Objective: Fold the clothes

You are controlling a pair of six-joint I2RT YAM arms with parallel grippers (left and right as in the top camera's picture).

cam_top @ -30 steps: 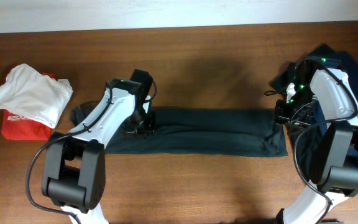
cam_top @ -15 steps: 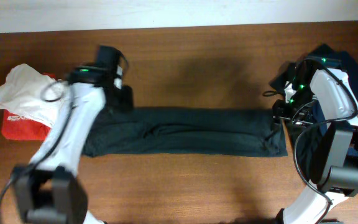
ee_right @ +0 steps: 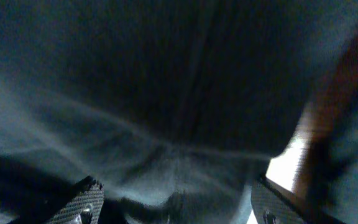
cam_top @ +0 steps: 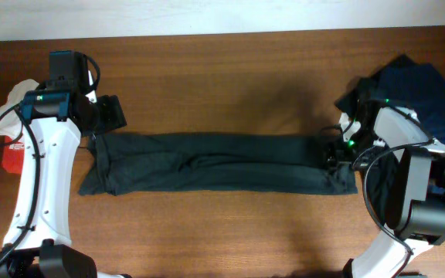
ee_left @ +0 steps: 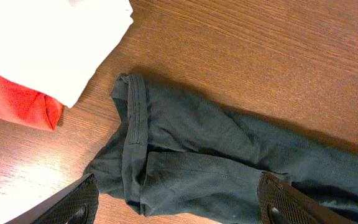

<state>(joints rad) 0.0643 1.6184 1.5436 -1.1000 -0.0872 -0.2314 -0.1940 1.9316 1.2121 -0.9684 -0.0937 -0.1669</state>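
My left gripper (ee_left: 179, 204) is released: in its wrist view both fingertips (ee_left: 79, 200) sit wide apart at the bottom edge, with nothing pinched between them. It hangs above the waistband end (ee_left: 135, 109) of the dark trousers (ee_left: 229, 155), clear of the cloth. From overhead, that gripper (cam_top: 113, 116) is at about 10 o'clock from the middle of the trousers (cam_top: 222, 162), just past their left end.

My right gripper (ee_right: 176, 205) is also spread. Its two fingertips (ee_right: 82, 204) are far apart, and dark fabric (ee_right: 166, 93) fills nearly the whole frame, very close and blurred. I see nothing clamped between the fingers, though I can't say whether the tips press into the cloth. Overhead, this gripper (cam_top: 333, 154) sits on the trousers' right end, at 3 o'clock from their middle.

The trousers lie flat as a long, narrow band running from 9 o'clock to 3 o'clock across the wooden table (cam_top: 246, 77). The leg layers are stacked and the waistband is bunched and curled at the left.

At 10 o'clock from the waistband, near it but apart, a white cloth (ee_left: 48, 37) lies on a red item (ee_left: 17, 102). Overhead, the left arm partly hides both the white cloth (cam_top: 6, 108) and the red item (cam_top: 10, 158). At the table's 2 o'clock corner, beyond the right arm, lies a heap of navy clothing (cam_top: 423, 85).
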